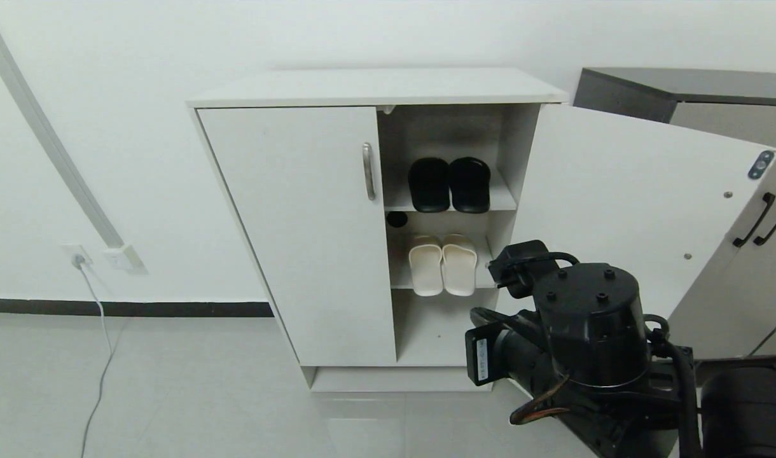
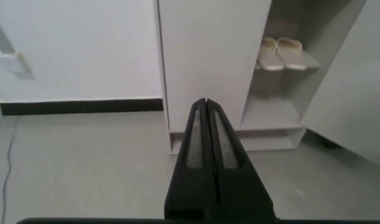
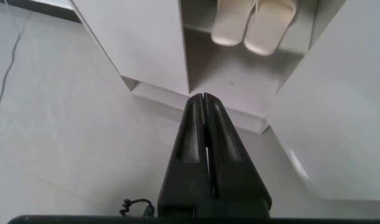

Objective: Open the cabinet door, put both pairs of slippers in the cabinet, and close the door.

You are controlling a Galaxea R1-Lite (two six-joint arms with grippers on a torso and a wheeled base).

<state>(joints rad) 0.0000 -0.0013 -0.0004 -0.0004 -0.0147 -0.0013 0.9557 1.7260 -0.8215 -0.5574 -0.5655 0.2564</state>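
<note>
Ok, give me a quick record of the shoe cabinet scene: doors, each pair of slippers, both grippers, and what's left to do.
right door: open, swung wide
left door: closed
black slippers: upper shelf, side by side
white slippers: shelf below, side by side
left gripper: shut, empty
right gripper: shut, empty
remaining: close the right door

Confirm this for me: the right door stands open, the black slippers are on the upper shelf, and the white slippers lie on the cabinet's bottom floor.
Not quite. The white slippers lie on the middle shelf, one level below the black slippers, not on the bottom floor; the head view shows it. The right door does stand open.
</note>
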